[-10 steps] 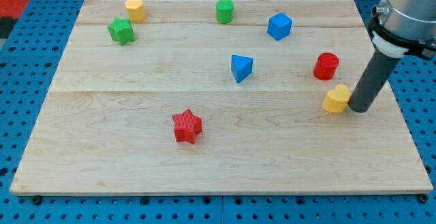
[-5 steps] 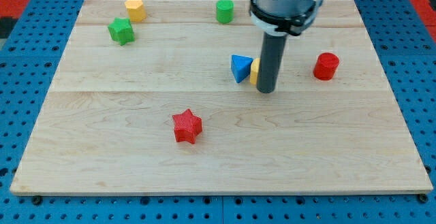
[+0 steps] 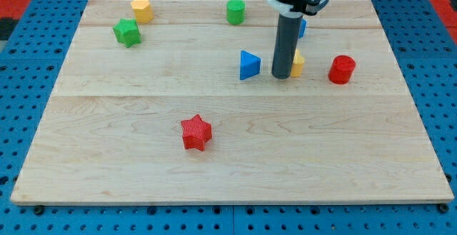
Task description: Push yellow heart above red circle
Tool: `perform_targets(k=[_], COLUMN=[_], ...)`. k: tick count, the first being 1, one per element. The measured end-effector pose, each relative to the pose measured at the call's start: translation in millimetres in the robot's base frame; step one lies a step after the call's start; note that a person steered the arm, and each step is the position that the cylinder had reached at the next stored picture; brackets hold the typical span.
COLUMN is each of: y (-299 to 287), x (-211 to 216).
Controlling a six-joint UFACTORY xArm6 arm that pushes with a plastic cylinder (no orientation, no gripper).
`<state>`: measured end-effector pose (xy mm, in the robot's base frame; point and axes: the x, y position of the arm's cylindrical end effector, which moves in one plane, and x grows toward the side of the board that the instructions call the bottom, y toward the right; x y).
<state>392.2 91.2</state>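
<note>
we had no claw, only our tip (image 3: 281, 76) pressed against the yellow heart (image 3: 297, 64) just left of the red circle (image 3: 342, 69), mid-push; next we judged a nudge up and rightward.

My arm enters from the view's top, a little right of centre, and only its lowest part shows: a wide grey cylindrical housing cut off by the frame edge, with a white collar beneath it. From that collar a straight dark rod hangs down, upright and nearly vertical, narrower than the housing above. My tip (image 3: 281, 76) is the rod's flat lower end, and it rests on the worktop (image 3: 235, 163) in the upper middle part of the board. The rod looks uniformly dark along its length, with a faint highlight down one side. No joints or upper links are visible.
</note>
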Motion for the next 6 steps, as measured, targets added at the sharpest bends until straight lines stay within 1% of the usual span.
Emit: perform_targets(k=[1,3,6], y=[17.7,72.3,131.1], x=[-27.4,-38.4,-80.6])
